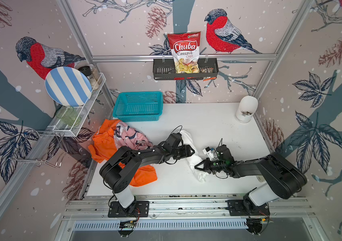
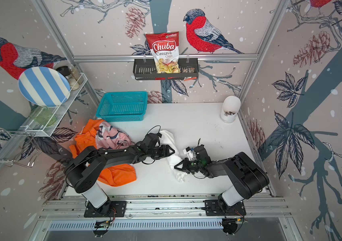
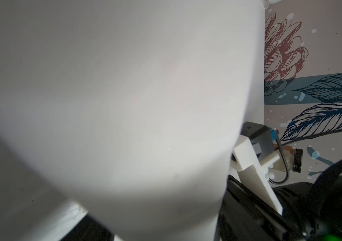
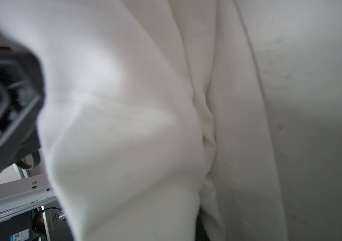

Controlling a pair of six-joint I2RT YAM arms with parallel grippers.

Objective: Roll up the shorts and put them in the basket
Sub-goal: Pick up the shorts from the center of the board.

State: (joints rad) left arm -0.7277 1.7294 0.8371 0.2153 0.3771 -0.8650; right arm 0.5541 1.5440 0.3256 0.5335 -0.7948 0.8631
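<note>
White shorts point(image 1: 192, 161) are drawn out between two grippers, ready for rolling.

The right gripper point(image 1: 199, 166) is clenched on a pinch of cloth, seemingly to anchor the crumpled end. The left gripper point(image 1: 190, 150) has its jaws spread over the middle of the cloth, and any hold there cannot be told. Orange shorts point(image 1: 143, 177) and shark-print shorts point(image 1: 130, 135) wait heaped behind the left arm.

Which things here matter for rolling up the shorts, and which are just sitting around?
For the job: white shorts, pink shark-print shorts, orange shorts, left gripper, right gripper.

Lying about: teal basket, striped plate, chips bag, green glass, white container.
</note>
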